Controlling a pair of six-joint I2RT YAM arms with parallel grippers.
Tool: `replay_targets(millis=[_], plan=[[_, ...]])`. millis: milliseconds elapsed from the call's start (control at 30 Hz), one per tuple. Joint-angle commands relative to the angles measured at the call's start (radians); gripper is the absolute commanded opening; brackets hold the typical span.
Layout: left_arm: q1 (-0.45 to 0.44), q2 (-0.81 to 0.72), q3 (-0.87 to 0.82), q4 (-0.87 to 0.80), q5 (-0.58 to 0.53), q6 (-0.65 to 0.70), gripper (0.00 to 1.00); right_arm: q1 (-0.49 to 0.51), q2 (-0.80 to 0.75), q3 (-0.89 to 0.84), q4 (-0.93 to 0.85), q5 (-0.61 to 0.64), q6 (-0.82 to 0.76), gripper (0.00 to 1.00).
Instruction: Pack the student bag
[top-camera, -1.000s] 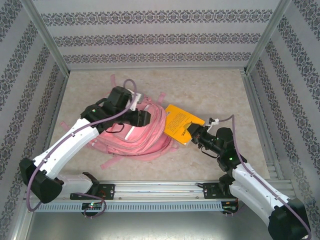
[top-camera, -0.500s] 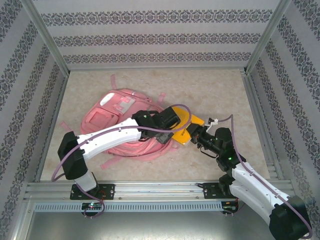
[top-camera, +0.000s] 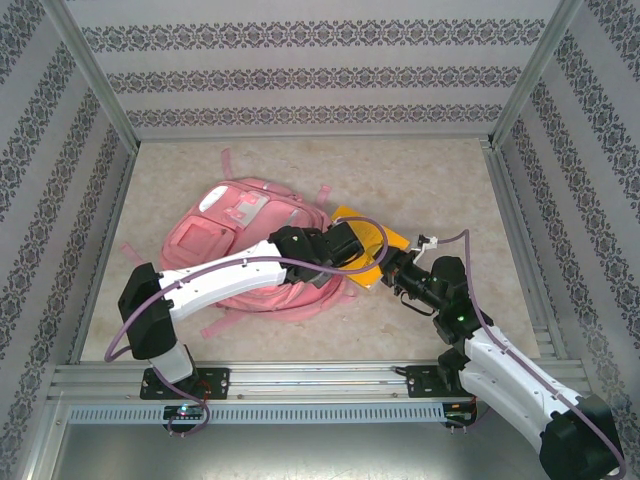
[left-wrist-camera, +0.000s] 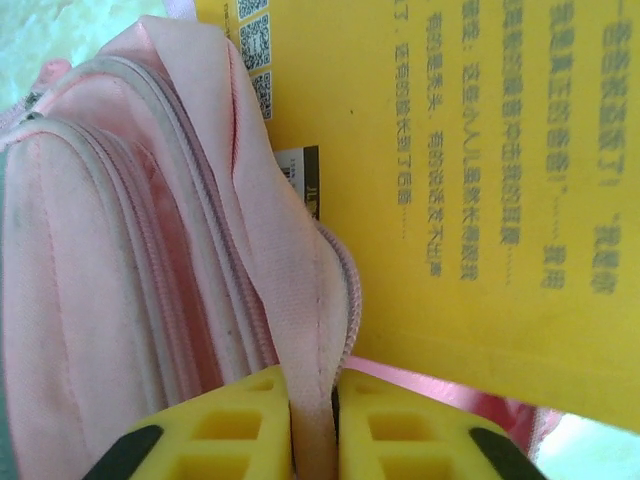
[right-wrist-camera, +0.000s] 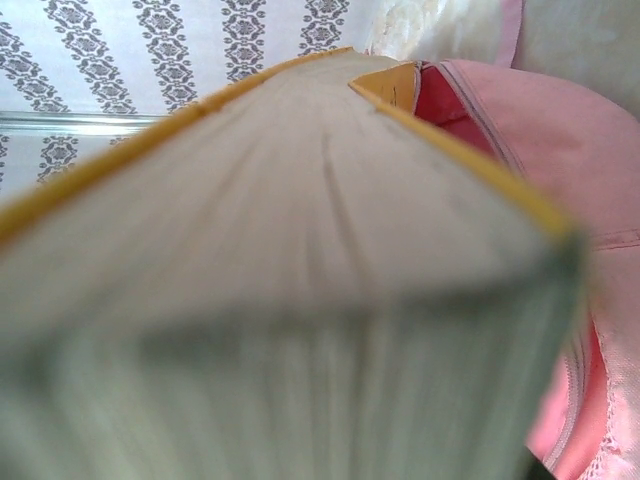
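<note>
**Ana:** While the left gripper (left-wrist-camera: 312, 420) was pinched shut on that fold of pink fabric, what was it for, do you reckon?

**Ben:** To hold the mouth open, I'd judge. The fold looked like the zipped lip of the student bag (top-camera: 215, 235). The bag lay flat on the table (top-camera: 430, 170), left of centre, with its front pockets up. Lifting the lip would leave a gap for the yellow book (top-camera: 388, 238).

**Ana:** And the book itself?

**Ben:** The right gripper (top-camera: 385, 268) was clamped on its near edge. It held the book angled at the bag's right edge, with the far corner aimed at the opening. From the left wrist, the printed cover lay against the pink lip and its lower part seemed tucked behind it. I'd call it partly in, not packed.

**Ana:** How deep was it?

**Ben:** I couldn't tell. From above, the left arm (top-camera: 230, 275) crossed the very spot where book met bag. From the right wrist, the page edges were a close blur, with a slice of pink lining and zip past them. The left wrist view cut the cover off at the top and right. Its print was hard to read, beyond columns of characters and some square codes. Whether anything already sat inside the bag was hidden as well.
</note>
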Motion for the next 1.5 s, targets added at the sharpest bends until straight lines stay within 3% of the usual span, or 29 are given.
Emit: replay_targets(millis=[0, 167, 533, 933, 1267, 1467], plan=[[0.019, -0.062, -0.012, -0.044, -0.019, 0.009, 0.0, 0.01, -0.049, 0.041, 0.115, -0.016, -0.031, 0.0], [0.08, -0.18, 0.015, -0.041, 0.022, 0.017, 0.0, 0.02, -0.114, 0.045, -0.101, 0.025, -0.174, 0.0], [0.271, -0.408, 0.039, 0.007, 0.146, -0.01, 0.0, 0.121, -0.07, -0.017, -0.093, 0.03, -0.287, 0.0], [0.322, -0.436, 0.052, 0.023, 0.199, -0.028, 0.0, 0.24, 0.085, 0.129, 0.108, 0.028, -0.235, 0.0], [0.349, -0.448, 0.06, 0.029, 0.201, -0.034, 0.0, 0.275, 0.2, 0.245, 0.191, 0.029, -0.205, 0.0], [0.35, -0.446, 0.098, 0.036, 0.215, -0.039, 0.0, 0.291, 0.358, 0.294, 0.306, 0.058, -0.128, 0.0]])
